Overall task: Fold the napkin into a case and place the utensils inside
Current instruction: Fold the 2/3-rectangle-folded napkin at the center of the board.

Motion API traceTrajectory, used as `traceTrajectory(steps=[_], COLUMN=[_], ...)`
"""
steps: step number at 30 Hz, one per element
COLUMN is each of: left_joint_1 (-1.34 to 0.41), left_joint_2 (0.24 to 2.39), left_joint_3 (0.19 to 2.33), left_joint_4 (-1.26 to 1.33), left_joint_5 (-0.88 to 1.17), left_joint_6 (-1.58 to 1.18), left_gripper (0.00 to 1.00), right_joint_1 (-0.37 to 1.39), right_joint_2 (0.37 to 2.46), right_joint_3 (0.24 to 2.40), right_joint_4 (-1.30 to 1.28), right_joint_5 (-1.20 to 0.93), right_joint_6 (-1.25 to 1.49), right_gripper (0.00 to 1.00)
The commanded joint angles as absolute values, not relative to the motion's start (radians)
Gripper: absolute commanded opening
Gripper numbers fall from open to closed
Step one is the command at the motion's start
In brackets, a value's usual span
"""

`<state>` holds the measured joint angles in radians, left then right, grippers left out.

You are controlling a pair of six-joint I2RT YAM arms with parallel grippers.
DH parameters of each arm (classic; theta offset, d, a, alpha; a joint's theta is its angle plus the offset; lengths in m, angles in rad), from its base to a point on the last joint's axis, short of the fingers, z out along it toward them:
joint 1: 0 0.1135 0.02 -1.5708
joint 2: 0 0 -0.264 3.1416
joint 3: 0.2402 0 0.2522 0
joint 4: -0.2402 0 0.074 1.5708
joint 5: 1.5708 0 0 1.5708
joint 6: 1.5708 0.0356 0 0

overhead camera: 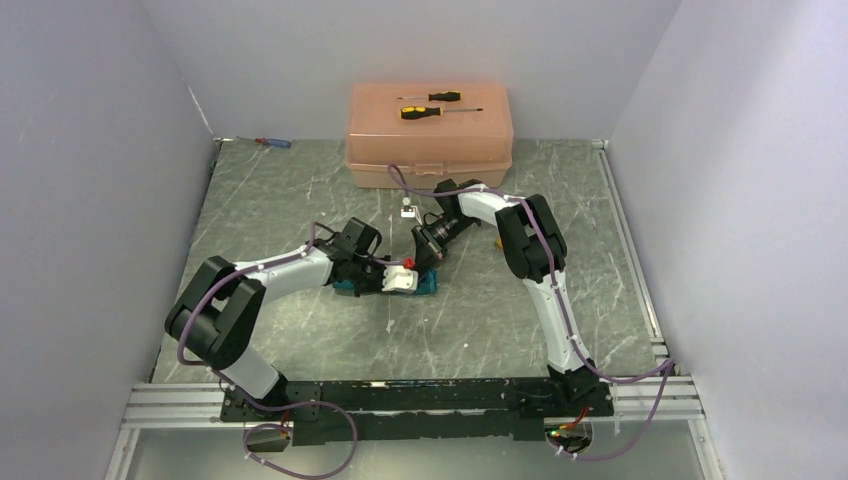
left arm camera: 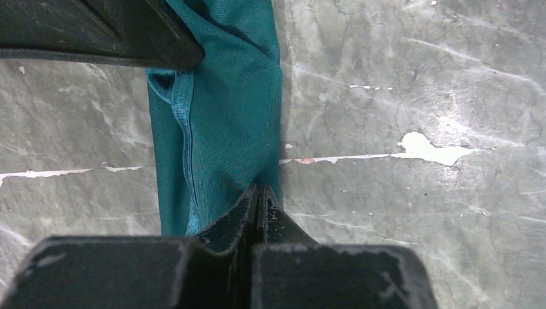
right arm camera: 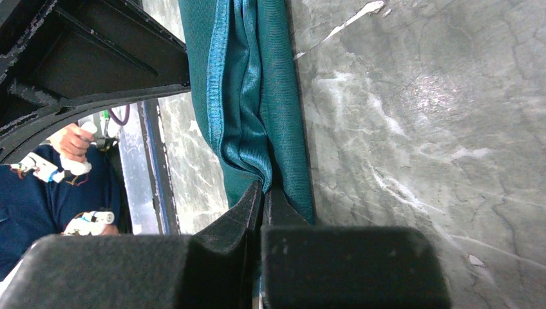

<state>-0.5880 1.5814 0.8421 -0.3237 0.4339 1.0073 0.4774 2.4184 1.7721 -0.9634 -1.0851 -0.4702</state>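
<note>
- Top external: napkin point(overhead camera: 433, 288) lies mid-table as a narrow teal strip on the grey table point(overhead camera: 290, 200), in front of the peach box point(overhead camera: 430, 150). Both wrists cover most of it, and only teal bits show on either side of the left gripper point(overhead camera: 398, 281).
- Same view: right gripper point(overhead camera: 428, 252) reaches down from the box side to the strip's right end, close to the left one.
- Left wrist: left gripper point(left arm camera: 257, 193) is shut on top of the napkin point(left arm camera: 225, 116), not holding it. Fingertips are pressed together with the cloth under them. The strip runs straight away from the tips, flat on the table, hem along its left side.
- Right wrist: right gripper point(right arm camera: 263, 190) is clamped on the napkin point(right arm camera: 257, 84). Gathered folds converge into the closed tips, and the strip extends away from them.
- Two yellow-and-black screwdrivers point(overhead camera: 440, 105) lie on the box lid. A red-and-blue screwdriver point(overhead camera: 272, 142) lies at the far-left table edge.
</note>
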Motion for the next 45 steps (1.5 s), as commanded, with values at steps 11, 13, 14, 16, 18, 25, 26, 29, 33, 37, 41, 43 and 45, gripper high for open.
traceTrajectory(steps=[11,13,14,16,18,25,26,29,33,37,41,43,45], left_joint_1=[-0.574,-0.574,-0.573,-0.571,-0.57,-0.558,-0.555,-0.541,-0.53,-0.52,-0.512,-0.506,-0.499], left_joint_2=[1.585,1.589,1.592,1.592,1.595,1.61,1.61,1.609,1.606,1.599,1.586,1.578,1.571], left_joint_3=[0.934,0.901,0.89,0.876,0.866,0.824,0.821,0.807,0.801,0.79,0.787,0.805,0.835], left_joint_4=[-0.356,-0.274,-0.247,-0.242,-0.239,-0.197,-0.2,-0.214,-0.244,-0.262,-0.274,-0.293,-0.324], left_joint_5=[0.598,0.534,0.512,0.509,0.507,0.437,0.426,0.391,0.361,0.341,0.332,0.343,0.377], left_joint_6=[0.904,0.909,0.919,0.949,0.966,0.998,1.003,1.013,1.008,1.007,0.992,0.966,0.934], left_gripper=[0.03,0.03,0.03,0.03,0.03,0.03,0.03,0.03,0.03,0.03,0.03,0.03,0.03], right_joint_1=[0.479,0.479,0.479,0.479,0.479,0.477,0.477,0.476,0.473,0.467,0.463,0.461,0.459], right_joint_2=[2.413,2.413,2.412,2.411,2.41,2.405,2.403,2.404,2.402,2.396,2.383,2.376,2.371], right_joint_3=[1.753,1.752,1.75,1.753,1.756,1.748,1.746,1.745,1.736,1.733,1.73,1.731,1.734], right_joint_4=[-0.941,-0.942,-0.942,-0.943,-0.947,-0.945,-0.945,-0.948,-0.954,-0.958,-0.954,-0.946,-0.941], right_joint_5=[-1.018,-1.02,-1.022,-1.022,-1.024,-1.028,-1.027,-1.032,-1.033,-1.032,-1.03,-1.027,-1.023], right_joint_6=[-0.517,-0.519,-0.52,-0.52,-0.523,-0.527,-0.528,-0.536,-0.547,-0.55,-0.548,-0.544,-0.539], right_gripper=[0.0,0.0,0.0,0.0,0.0,0.0,0.0,0.0,0.0,0.0,0.0,0.0,0.0])
